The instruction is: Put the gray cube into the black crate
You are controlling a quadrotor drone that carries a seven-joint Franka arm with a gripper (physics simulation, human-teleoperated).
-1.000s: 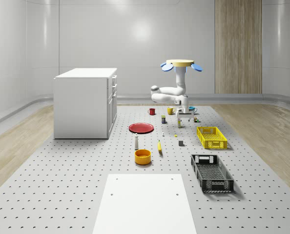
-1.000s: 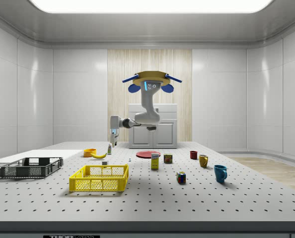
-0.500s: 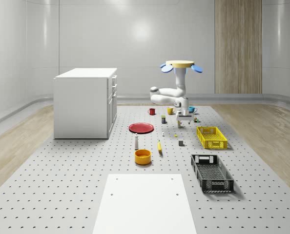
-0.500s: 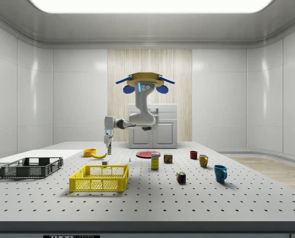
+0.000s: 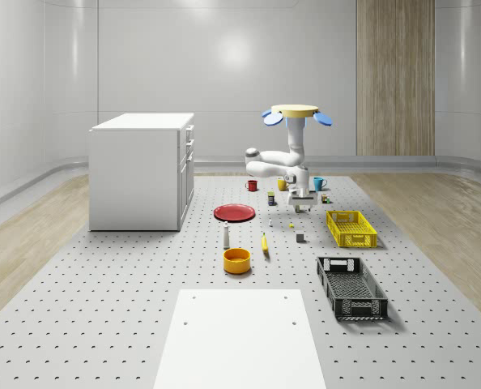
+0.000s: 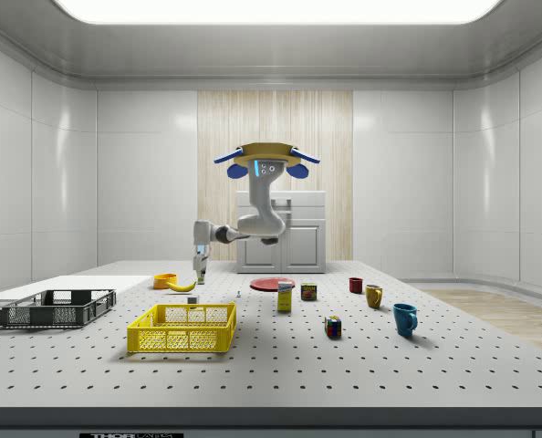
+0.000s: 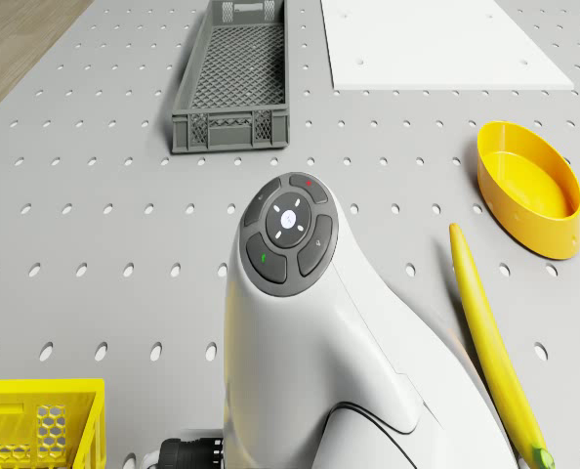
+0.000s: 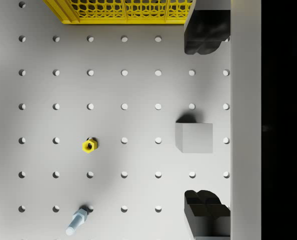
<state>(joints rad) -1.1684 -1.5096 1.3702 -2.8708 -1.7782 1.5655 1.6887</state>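
A quadrotor drone [image 5: 296, 113] hovers above the far half of a perforated table [image 5: 127, 308], right of centre in the whole-scene view, its white arm [image 5: 274, 164] folded down so the gripper [image 5: 301, 204] hangs in the air over the tabletop. In the wrist view the two dark fingers [image 8: 204, 36] stand spread wide apart, holding nothing, with the gray cube [image 8: 194, 137] lying on the table between them and touching neither. In the whole-scene view the gray cube [image 5: 300, 237] sits just below the gripper in the frame, beside the yellow crate [image 5: 351, 228] at centre right. The black crate [image 5: 351, 287] lies apart from the cube toward the lower right of that view, and at the left edge of the side view [image 6: 57, 307]. A small yellow nut [image 8: 88, 145] and a bolt [image 8: 77, 222] rest on the table at the wrist view's left and lower left. A banana [image 5: 265, 242] and a yellow bowl [image 5: 236, 260] lie near the whole-scene view's centre, with a red plate [image 5: 234, 212] above them and a white cabinet [image 5: 142, 170] at the left
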